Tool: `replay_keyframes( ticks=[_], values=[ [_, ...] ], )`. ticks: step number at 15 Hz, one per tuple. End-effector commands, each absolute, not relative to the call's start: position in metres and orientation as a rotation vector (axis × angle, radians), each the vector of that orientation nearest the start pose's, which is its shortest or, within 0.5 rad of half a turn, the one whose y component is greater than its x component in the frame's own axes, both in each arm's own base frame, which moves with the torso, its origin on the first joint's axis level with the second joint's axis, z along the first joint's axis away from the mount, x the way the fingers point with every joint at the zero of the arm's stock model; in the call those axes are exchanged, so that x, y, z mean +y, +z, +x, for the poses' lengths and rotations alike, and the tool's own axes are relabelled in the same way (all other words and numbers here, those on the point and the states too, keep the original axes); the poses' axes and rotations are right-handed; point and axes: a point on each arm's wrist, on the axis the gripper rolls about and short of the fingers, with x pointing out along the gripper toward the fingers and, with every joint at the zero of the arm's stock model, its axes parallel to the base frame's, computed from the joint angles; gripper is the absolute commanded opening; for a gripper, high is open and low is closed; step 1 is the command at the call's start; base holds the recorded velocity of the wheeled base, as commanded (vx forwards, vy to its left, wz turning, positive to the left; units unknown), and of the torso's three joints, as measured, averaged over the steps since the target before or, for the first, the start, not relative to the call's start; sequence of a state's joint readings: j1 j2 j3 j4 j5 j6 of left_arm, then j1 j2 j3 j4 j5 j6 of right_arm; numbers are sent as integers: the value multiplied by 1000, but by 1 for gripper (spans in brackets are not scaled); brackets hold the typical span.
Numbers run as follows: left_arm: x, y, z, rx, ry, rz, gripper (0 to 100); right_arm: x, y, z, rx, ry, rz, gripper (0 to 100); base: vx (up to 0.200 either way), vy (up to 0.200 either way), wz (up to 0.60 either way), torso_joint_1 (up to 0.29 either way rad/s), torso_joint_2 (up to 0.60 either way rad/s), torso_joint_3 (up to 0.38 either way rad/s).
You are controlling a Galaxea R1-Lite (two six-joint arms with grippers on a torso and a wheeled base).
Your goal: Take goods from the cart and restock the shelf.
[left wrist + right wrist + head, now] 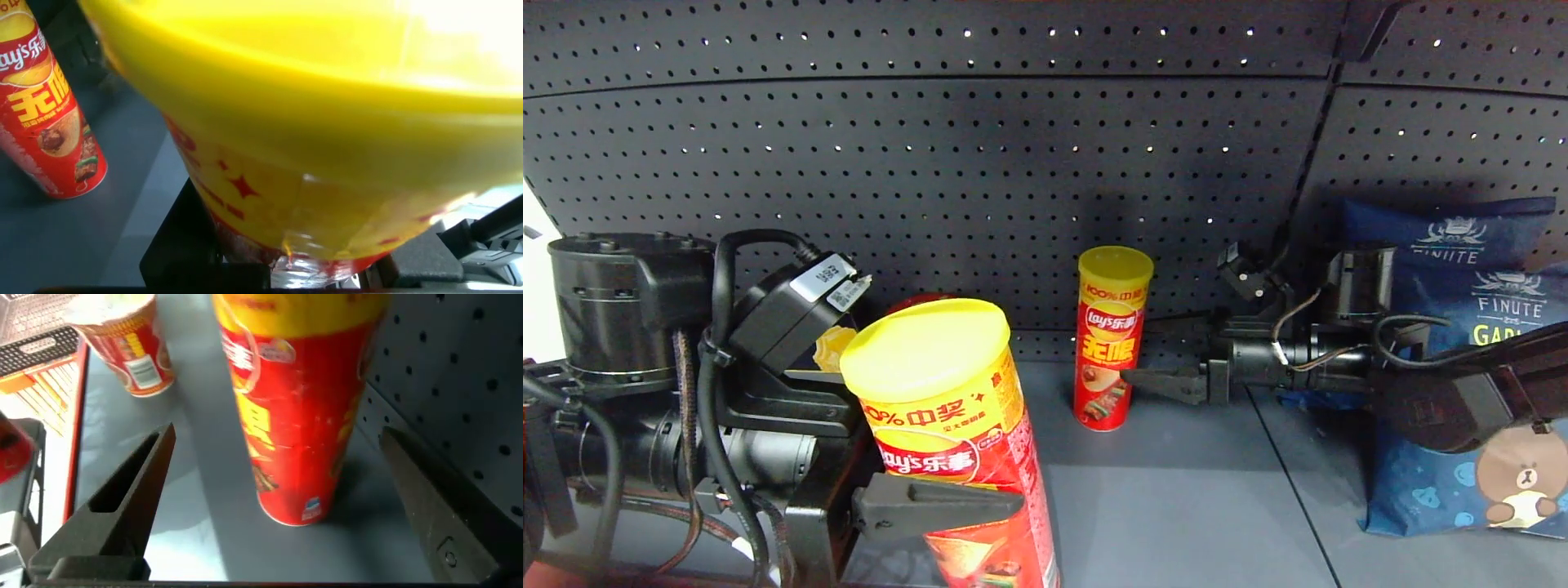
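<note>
My left gripper (964,486) is shut on a red chips can with a yellow lid (947,425) at the front left of the grey shelf (1176,506). The can's lid looms close in the left wrist view (310,122), with the gripper (327,265) under it. A second, matching can (1109,339) stands upright near the pegboard; it also appears in the wrist views (49,122) (294,416). My right gripper (1152,351) (276,441) is open just right of that can. One of its fingers (122,506) is on each side, and neither touches the can.
Blue snack bags (1462,327) stand at the right of the shelf, behind my right arm. The black pegboard (972,163) closes off the back. A red rounded object (923,300) peeks out behind the held can. A red-framed cart (33,392) lies beyond the shelf edge.
</note>
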State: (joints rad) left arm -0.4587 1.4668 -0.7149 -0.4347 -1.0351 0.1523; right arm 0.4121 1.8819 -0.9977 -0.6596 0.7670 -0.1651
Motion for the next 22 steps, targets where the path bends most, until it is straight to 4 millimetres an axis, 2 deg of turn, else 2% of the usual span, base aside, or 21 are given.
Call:
replay_keyframes(
  ticks=[1,11,15,20,21,22],
  values=[
    [-122,205,203,223,-1501,22,0,160,165,328,165,1191,-98,100,0,0,0,0,0,0],
    [-121,202,203,233,-1499,19,0,179,145,354,175,1210,-98,100,0,0,0,0,0,0],
    [-122,202,203,236,-1501,19,0,192,139,357,178,1233,-100,100,0,0,0,0,0,0],
    [-121,201,202,238,-1499,18,0,196,136,362,174,1239,-100,100,0,0,0,0,0,0],
    [-121,201,202,238,-1499,18,0,195,137,362,162,1250,-102,0,0,0,0,0,0,0],
    [-121,202,202,236,-1499,18,0,195,137,362,162,1250,-102,0,0,0,0,0,0,0]
  ],
)
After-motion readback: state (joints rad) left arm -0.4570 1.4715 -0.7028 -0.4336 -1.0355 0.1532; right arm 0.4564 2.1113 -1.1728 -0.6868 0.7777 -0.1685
